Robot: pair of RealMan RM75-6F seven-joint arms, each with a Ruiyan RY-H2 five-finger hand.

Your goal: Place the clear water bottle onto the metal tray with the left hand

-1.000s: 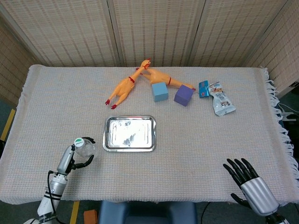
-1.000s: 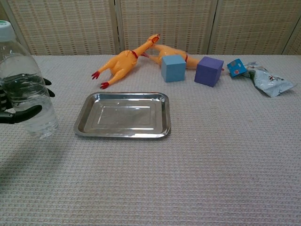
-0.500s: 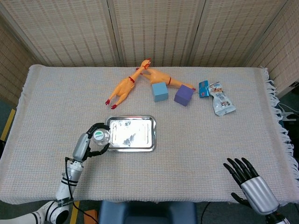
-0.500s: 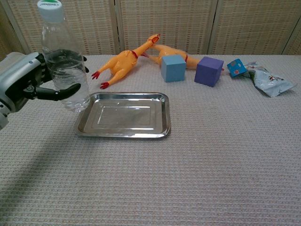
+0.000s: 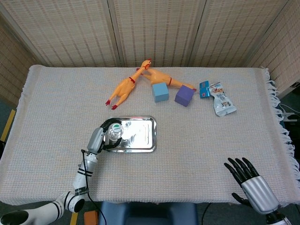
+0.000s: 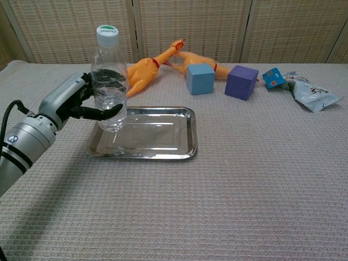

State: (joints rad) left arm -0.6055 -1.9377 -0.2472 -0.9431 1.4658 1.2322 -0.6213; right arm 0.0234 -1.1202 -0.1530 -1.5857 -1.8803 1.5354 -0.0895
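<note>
woven tablecloth [image 6: 244, 190] below, left hand [image 6: 81, 103] grips upright clear water bottle [image 6: 109, 81] over metal tray [image 6: 163, 149].

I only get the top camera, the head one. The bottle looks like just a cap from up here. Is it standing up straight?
Observer: Yes. In the chest view the clear water bottle is upright, cap on top, with the left hand gripping its middle.
Operator: Is it down on the tray yet?
Observer: Its base is over the left part of the metal tray; it looks just above the bottom, but I cannot tell for sure.
Operator: Is there water in it?
Observer: It looks clear all the way through; I cannot make out a water line.
</note>
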